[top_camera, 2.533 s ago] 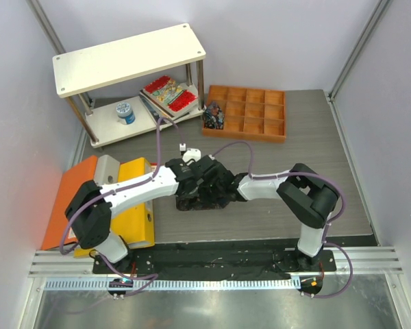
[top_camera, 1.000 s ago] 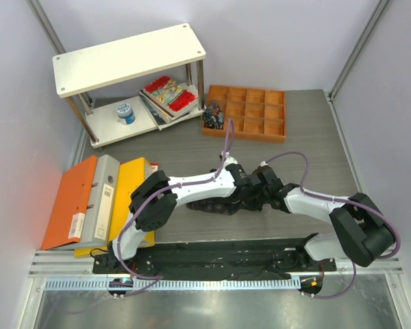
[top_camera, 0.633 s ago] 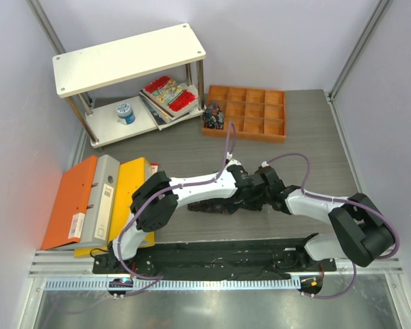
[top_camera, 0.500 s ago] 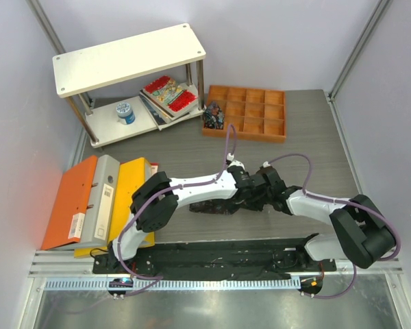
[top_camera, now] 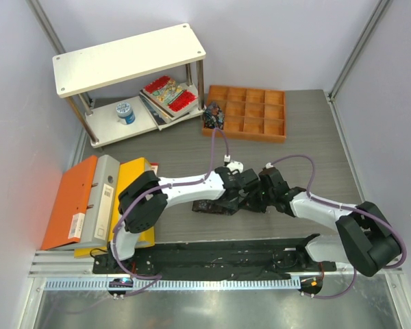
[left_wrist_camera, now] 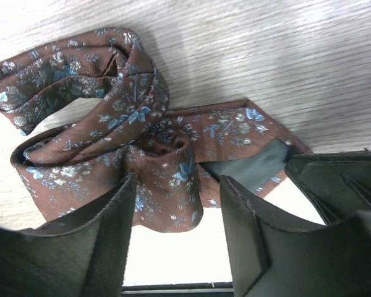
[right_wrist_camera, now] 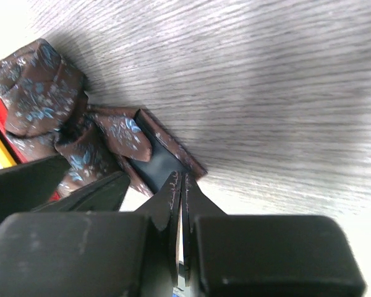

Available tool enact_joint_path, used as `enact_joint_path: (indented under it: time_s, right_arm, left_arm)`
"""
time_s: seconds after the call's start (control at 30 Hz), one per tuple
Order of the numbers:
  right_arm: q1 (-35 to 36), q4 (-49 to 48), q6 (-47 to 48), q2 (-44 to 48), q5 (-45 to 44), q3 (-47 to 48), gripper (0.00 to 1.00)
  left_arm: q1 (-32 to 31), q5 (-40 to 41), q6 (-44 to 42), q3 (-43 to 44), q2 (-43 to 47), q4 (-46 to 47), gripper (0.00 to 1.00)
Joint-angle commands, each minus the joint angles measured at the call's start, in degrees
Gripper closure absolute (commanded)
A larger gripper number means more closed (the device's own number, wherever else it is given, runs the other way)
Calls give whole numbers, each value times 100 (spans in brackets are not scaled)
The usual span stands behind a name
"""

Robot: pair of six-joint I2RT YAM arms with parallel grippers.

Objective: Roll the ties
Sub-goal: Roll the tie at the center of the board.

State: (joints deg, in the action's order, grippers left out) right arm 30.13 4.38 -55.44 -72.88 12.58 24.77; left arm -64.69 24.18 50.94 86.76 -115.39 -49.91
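A brown tie (top_camera: 209, 204) with a blue flower print lies crumpled and loosely coiled on the grey table in front of the arms. In the left wrist view the tie (left_wrist_camera: 111, 124) shows its folds and its wide end with a dark lining. My left gripper (left_wrist_camera: 177, 180) is open, and a fold of the tie lies between its fingers (left_wrist_camera: 111, 235). It also shows in the top view (top_camera: 236, 192). My right gripper (right_wrist_camera: 180, 176) is shut, its tips at the tie's wide end (right_wrist_camera: 154, 162); nothing shows between the jaws. It sits just right of the left gripper in the top view (top_camera: 258, 195).
An orange compartment tray (top_camera: 260, 113) stands at the back, with small items in its left end. A white two-level shelf (top_camera: 127, 58) holds books and a blue-and-white tub at the back left. Orange, grey and yellow binders (top_camera: 75, 199) lie at the left.
Both grippers shifted right along the tie since the earliest frame. In the last half second the left wrist has drawn slightly left; the right gripper stays at the tie's wide end.
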Motion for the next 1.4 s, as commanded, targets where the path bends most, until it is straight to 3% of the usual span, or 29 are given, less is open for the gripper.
enact_joint_path:
  time_s: [0.0,0.27,0.5,0.77,0.9,1.1,1.37]
  right_arm:
    - [-60,247,200,239,-63,150,95]
    - [-77,906,402,476,-159,712,95]
    - [-77,1223,438,722,-28,1117,94]
    - [36,433,157,653,754,1196,94]
    - [89,563,358,381,562,1572,94]
    - [98,1345,1183,-962,219,3038,84]
    - [177,2488,2081,-3527,280,5307,82]
  left_arm:
    - [79,-230,-145,-19,473,473,41]
    - [246,-599,-260,-238,1255,623,28]
    - [588,-687,-365,-941,2230,693,26]
    - [1387,-977,-681,-2109,3093,1018,27]
    - [1529,-1004,-708,-2435,3251,1220,27]
    - [1468,-679,143,-3164,3909,1483,37]
    - [809,-476,1233,-4325,4587,1686,44]
